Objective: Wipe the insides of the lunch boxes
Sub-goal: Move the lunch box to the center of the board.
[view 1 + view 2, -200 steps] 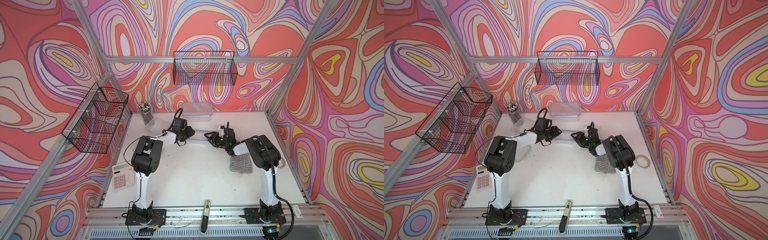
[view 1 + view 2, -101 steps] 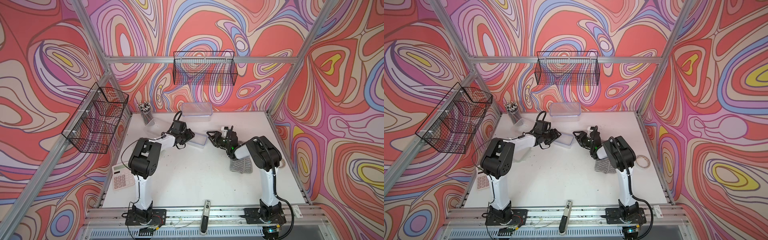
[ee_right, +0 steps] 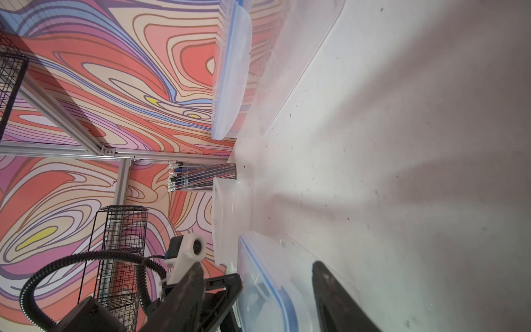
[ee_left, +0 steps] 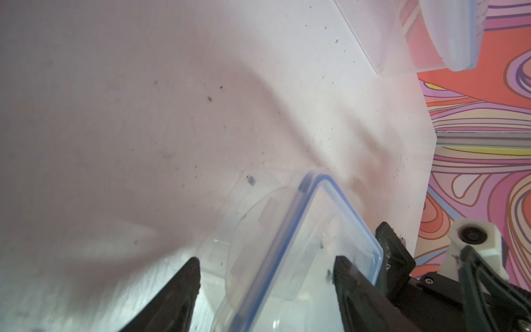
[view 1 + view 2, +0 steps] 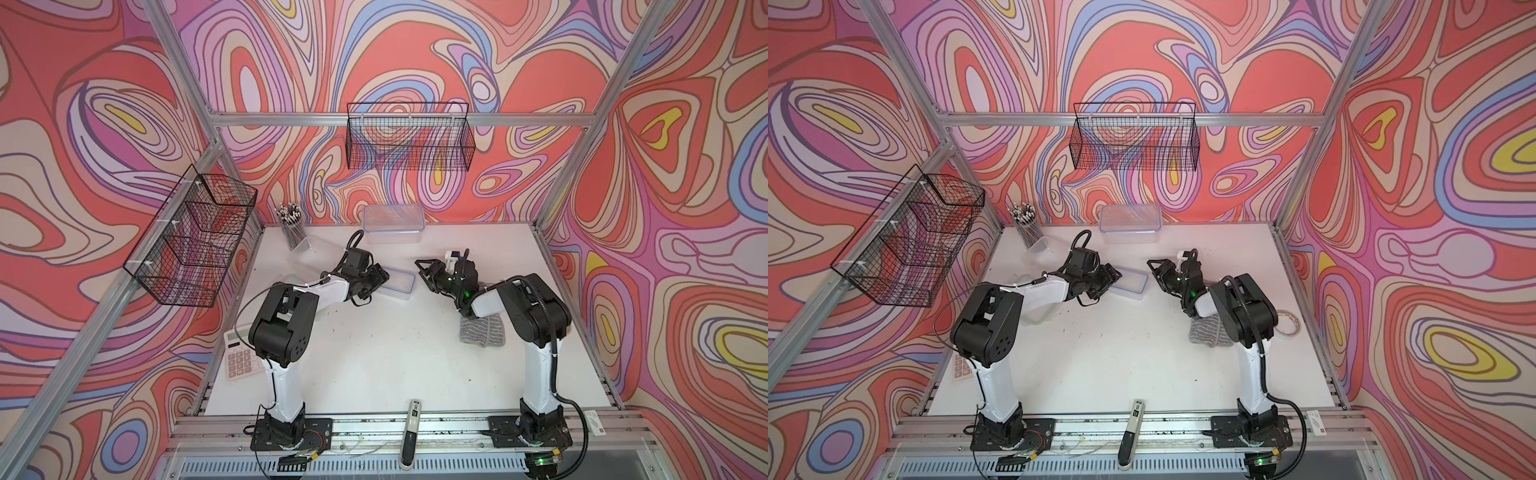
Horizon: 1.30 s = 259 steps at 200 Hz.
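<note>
The desk (image 5: 374, 374) is white and has little dark crumbs on it. In the middle, a bit toward the far side, lies a flat lunch box with a blue rim (image 5: 398, 284). Its lid is on.

The left pincer (image 5: 380, 277) is at the left end of this box. In the left wrist view its two black fingers (image 4: 184, 287) stand wide apart, and a corner of the box sits between them.

The right pincer (image 5: 423, 273) is just beside the right end of the same box and points at it. It is wide too, and it holds nothing.

The big lunch box (image 5: 392, 220) shows in both top views (image 5: 1129, 224). It stands at the far edge of the desk, close to the back wall, with a blue-rimmed lid on top.

The small lunch box (image 5: 306, 245) sits at the far left, just beside the pen cup (image 5: 291, 226). It has no lid on.

A grey striped cloth (image 5: 484, 332) lies on the right side of the desk, and the right arm partly hides it. A calculator (image 5: 241, 359) lies at the left edge, near the left arm. In a top view, a roll of tape (image 5: 1288, 322) lies at the right edge.

Two black wire baskets hang on the walls, one at the back (image 5: 409, 137) and one on the left (image 5: 191, 241).
</note>
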Available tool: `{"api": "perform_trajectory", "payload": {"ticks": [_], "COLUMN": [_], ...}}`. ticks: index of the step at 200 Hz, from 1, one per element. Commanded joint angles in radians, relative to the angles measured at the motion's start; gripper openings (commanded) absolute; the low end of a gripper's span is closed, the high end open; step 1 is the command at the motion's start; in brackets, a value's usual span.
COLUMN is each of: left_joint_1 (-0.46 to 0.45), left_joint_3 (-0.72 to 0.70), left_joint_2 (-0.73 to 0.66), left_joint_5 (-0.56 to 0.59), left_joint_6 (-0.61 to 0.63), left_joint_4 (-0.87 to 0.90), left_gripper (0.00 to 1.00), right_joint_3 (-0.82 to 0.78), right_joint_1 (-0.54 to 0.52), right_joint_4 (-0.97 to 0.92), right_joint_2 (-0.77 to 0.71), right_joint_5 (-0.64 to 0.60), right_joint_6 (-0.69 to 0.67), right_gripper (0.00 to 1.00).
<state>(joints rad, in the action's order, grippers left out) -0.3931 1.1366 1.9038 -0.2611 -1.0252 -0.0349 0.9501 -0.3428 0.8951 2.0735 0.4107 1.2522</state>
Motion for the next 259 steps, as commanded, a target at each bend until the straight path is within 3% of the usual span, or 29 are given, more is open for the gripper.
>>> {"api": "perform_trajectory", "payload": {"ticks": [1,19,56,82,123,204,223,259], "left_joint_1": [-0.013,-0.017,-0.026,-0.047,-0.110,-0.134,-0.138,-0.141], "left_joint_3": [-0.036,-0.053,-0.059,-0.082,-0.101,0.025,0.055,0.097], "left_joint_2": [-0.057,-0.081,-0.073,-0.051,-0.037,0.118,0.125,0.136], "left_joint_5": [0.023,0.012,-0.038,-0.092,-0.075,-0.055,-0.019,-0.052], "left_joint_6": [-0.061,-0.068,-0.085,-0.154,-0.241,-0.375,-0.391,-0.402], "left_joint_4": [-0.001,-0.018,-0.018,-0.095,-0.203,-0.346,-0.339,-0.367], "left_gripper": [0.92,0.94,0.87,0.83,0.79,0.71,0.69,0.68], "right_joint_3": [-0.020,-0.039,-0.130,-0.166,-0.185,-0.206,-0.213,-0.224], "right_joint_1": [-0.004,-0.004,-0.004,-0.004,-0.004,-0.004,-0.004,-0.004], "right_joint_4": [-0.100,-0.143,-0.142,-0.150,-0.179,-0.243,-0.232,-0.131], "right_joint_2": [-0.069,-0.105,-0.177,-0.216,-0.257,-0.341,-0.332,-0.269], "right_joint_5": [-0.023,-0.032,-0.052,-0.057,-0.065,-0.086,-0.085,-0.065], "right_joint_6": [-0.059,-0.078,-0.076,-0.078,-0.089,-0.120,-0.116,-0.068], "right_gripper": [0.66,0.67,0.67,0.66,0.66,0.65,0.64,0.63]}}
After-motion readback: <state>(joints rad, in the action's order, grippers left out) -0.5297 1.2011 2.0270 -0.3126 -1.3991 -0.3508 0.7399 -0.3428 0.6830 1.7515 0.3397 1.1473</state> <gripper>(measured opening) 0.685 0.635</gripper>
